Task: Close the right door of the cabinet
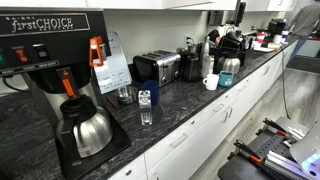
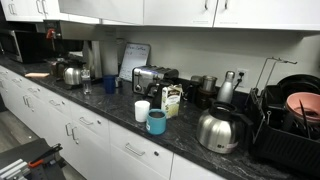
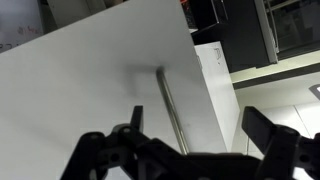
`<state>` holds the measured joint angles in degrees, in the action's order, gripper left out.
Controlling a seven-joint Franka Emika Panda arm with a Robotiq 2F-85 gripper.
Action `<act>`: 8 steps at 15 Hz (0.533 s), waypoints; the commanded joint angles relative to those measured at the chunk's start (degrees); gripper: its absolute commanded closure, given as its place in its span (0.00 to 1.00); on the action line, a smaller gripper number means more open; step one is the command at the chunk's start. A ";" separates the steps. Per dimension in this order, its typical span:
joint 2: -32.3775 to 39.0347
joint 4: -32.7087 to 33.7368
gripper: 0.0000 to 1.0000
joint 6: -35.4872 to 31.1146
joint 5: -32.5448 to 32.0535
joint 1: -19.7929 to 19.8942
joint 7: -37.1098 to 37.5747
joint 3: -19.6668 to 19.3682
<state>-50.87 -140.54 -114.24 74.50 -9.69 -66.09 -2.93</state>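
Observation:
In the wrist view a white cabinet door (image 3: pixel 80 90) fills most of the frame, tilted, with a slim metal bar handle (image 3: pixel 170 108) near its edge. Beyond that edge are a second white panel (image 3: pixel 215 85) and a dark opening (image 3: pixel 240 30). My gripper (image 3: pixel 198 128) is open and empty. Its two dark fingers sit close in front of the door, on either side of the handle's lower part, and touch nothing. White upper cabinets (image 2: pixel 180 10) run along the top of an exterior view. The gripper does not show clearly in either exterior view.
A dark stone counter (image 1: pixel 190 100) carries a coffee machine (image 1: pixel 45 60), a steel carafe (image 1: pixel 88 130), a toaster (image 1: pixel 158 68), a steel kettle (image 2: pixel 220 130), a blue mug (image 2: pixel 157 122) and a black dish rack (image 2: pixel 295 125). White lower cabinets (image 2: pixel 90 135) run below.

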 commanded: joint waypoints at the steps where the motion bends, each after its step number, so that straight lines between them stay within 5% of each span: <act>1: 2.97 2.10 0.00 1.66 3.24 2.11 -3.56 1.46; 4: 4.09 2.52 0.04 2.09 4.32 2.47 -4.17 1.86; 5: 4.40 2.58 0.26 2.17 4.44 2.65 -4.27 1.88; 8: 5.01 2.62 0.40 2.34 4.63 3.14 -4.18 1.86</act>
<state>-47.56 -139.30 -114.13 77.21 -8.95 -68.57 -1.90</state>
